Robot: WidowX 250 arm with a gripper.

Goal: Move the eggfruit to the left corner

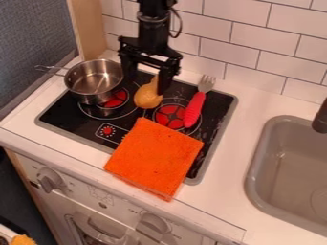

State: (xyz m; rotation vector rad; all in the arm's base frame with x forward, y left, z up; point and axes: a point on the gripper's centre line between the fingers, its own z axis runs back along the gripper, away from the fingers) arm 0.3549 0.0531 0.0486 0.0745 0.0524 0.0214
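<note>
White-tiled toy kitchen, with the tool open at the eggfruit

Camera view, with clock directions read from the middle of the stovetop: white brick-pattern tiles [246, 36] run along the back from twelve to two o'clock, and a dark grey surface [32, 31] stands towards ten and eleven. The white desk [233, 158] carries a black stovetop [70, 119] with a grey rim, and a grey sink [287, 167] is set in at four o'clock. Below the front edge, a white knob [49, 182] sits at seven to eight o'clock and another knob [153, 222] near six.

The black tool [146, 84] hangs down from twelve o'clock, its two fingers spread well apart. The eggfruit [147, 99], yellow-orange with a narrower top, is just above the middle of the stovetop, towards one o'clock, its top between the fingers and close to the one on the three o'clock side.

A metal pot [94, 82] stands at ten to eleven o'clock, its handle pointing to nine or ten. Between two and three o'clock lies a fork [195, 107] with a red handle, tines towards one. An orange cloth [154, 158] lies at five to six o'clock, overhanging the stovetop's near edge.
</note>
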